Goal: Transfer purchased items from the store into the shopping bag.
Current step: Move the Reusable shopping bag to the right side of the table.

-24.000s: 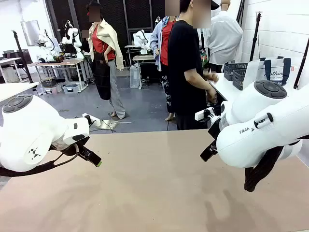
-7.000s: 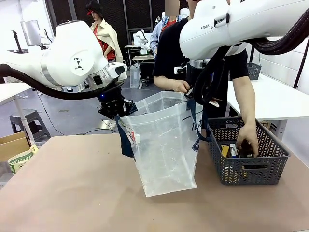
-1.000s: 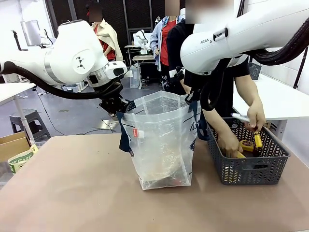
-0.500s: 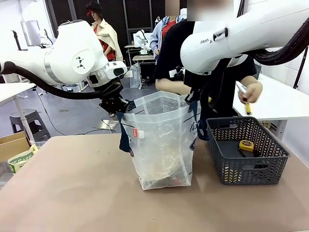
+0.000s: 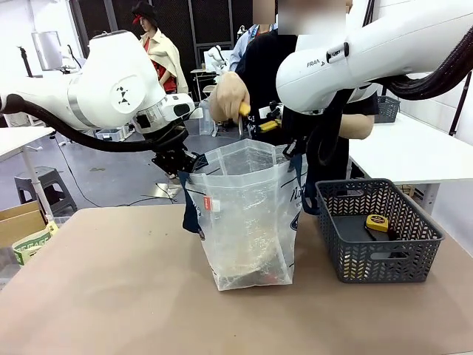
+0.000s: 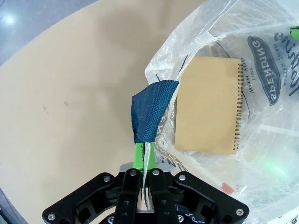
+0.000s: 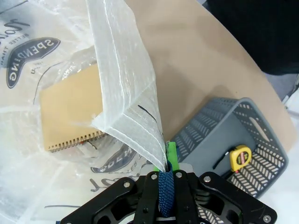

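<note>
The bag (image 5: 247,222) is stood open on the table (image 5: 111,296), a brown notebook (image 6: 208,105) laid inside. Its straps (image 6: 152,114) are pinched, one each, by the left gripper (image 6: 142,154) and right gripper (image 7: 166,168). A yellow item (image 5: 244,109) is held above it by a hand (image 5: 228,96); a basket (image 5: 377,251) is set just beside.

Grey lattice basket (image 5: 380,259), tan table (image 5: 111,296), stool (image 5: 43,178)
</note>
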